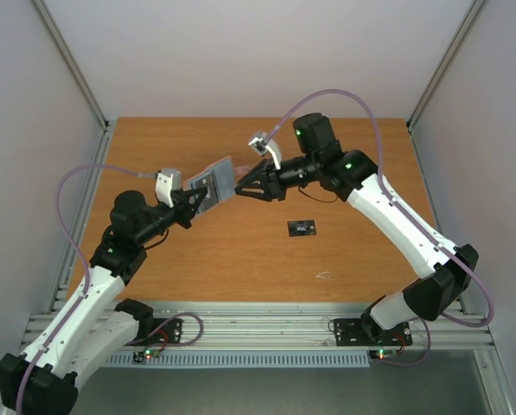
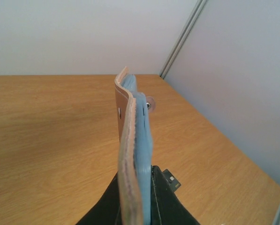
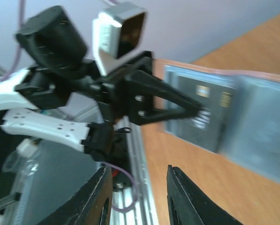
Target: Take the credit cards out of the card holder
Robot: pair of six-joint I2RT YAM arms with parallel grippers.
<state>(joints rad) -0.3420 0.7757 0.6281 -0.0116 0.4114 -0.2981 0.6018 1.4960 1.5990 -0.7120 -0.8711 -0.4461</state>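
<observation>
A wooden table sits between pale walls, metal rail nearest.

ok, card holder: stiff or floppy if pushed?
Probably fairly stiff: the card holder stands upright in the left end effector, only slightly curved. Likely light, since a grip on one edge carries it. Its fold may hinge under a push.

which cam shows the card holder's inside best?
Right wrist: the open card holder faces it, with its pockets and a dark card visible, though blurred. Top external shows it small, held by the left gripper. Left wrist sees it edge-on only.
</observation>
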